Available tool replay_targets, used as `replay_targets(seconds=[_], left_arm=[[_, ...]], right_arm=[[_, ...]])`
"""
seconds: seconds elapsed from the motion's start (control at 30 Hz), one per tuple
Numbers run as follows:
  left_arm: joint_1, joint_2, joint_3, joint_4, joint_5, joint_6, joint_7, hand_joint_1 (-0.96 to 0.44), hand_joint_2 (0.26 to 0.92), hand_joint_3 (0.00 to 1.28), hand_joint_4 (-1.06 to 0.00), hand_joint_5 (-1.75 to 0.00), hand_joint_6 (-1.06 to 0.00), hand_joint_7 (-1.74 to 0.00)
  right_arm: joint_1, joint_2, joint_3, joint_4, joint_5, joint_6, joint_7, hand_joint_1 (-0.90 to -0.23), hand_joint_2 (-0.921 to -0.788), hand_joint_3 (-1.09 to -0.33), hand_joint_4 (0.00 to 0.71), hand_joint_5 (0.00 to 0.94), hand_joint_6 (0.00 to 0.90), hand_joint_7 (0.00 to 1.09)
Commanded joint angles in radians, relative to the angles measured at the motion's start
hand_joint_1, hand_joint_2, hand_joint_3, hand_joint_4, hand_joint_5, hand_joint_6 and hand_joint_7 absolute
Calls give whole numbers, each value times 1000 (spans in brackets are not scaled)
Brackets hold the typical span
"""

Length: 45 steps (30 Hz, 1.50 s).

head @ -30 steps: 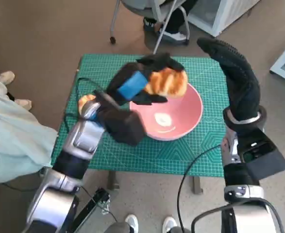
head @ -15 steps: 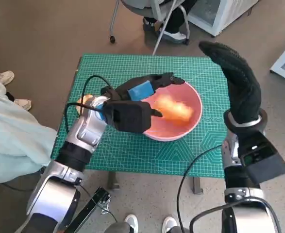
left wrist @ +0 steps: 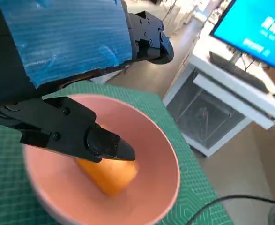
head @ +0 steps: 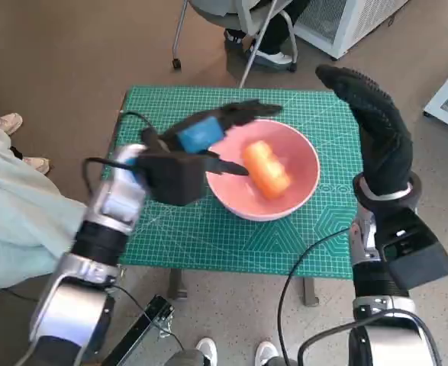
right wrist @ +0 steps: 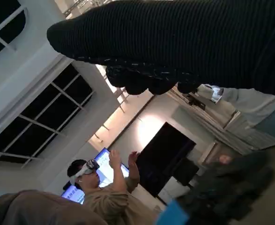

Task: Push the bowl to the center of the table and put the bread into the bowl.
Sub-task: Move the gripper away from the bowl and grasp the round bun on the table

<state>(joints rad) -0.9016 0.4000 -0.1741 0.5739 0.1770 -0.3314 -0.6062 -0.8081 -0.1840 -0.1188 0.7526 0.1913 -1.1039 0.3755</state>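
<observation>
Released, the bread (head: 267, 169) lies in the bowl (head: 304, 191); left robot hand (head: 208, 137) spread empty.

The left hand (head: 208, 137) is smeared by motion in the head view. In the left wrist view one finger (left wrist: 71, 131) covers the far end of the bread (left wrist: 111, 173). The right wrist view catches the glove (right wrist: 184, 42) cut off along its edge, its fingers hardly showing.

Bread (left wrist: 110, 174) in pink bowl (left wrist: 160, 164), black fingers (left wrist: 71, 129) above.
</observation>
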Motion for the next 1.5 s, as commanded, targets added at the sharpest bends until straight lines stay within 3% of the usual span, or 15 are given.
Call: replay_targets(seconds=[0.03, 0.23, 0.5, 0.67, 1.07, 1.5], left_arm=[[49, 89, 53, -103, -27, 19, -22, -231, 853, 0, -160, -7, -228, -183], [108, 202, 115, -191, -30, 71, -38, -188, 840, 0, -185, -10, -256, -151], [117, 339, 127, 18, 69, 21, 54, -203, 836, 0, -190, -4, -271, -114], [105, 374, 106, 117, 123, 12, 107, -165, 831, 0, -190, -1, -281, -78], [38, 372, 23, 334, 217, 35, 151, -161, 815, 0, -159, 0, -282, -37], [-68, 279, -70, 557, 283, 71, 201, -163, 807, 0, -134, 0, -267, -13]], right_arm=[[13, 6, -2, 17, 5, 9, 0, -636, -921, -755, 322, 1, 18, 840], [8, 10, 1, 23, 22, 13, 14, -637, -921, -750, 322, 1, 20, 837], [3, 8, -3, 35, 36, 8, 32, -636, -921, -744, 322, 1, 21, 834], [-2, 8, -4, 44, 40, 4, 36, -636, -921, -742, 322, 1, 23, 832], [-8, 3, 0, 46, 41, 8, 42, -635, -921, -745, 322, 1, 23, 832], [2, -10, -2, 26, 33, 9, 41, -632, -921, -748, 322, 0, 19, 838]])
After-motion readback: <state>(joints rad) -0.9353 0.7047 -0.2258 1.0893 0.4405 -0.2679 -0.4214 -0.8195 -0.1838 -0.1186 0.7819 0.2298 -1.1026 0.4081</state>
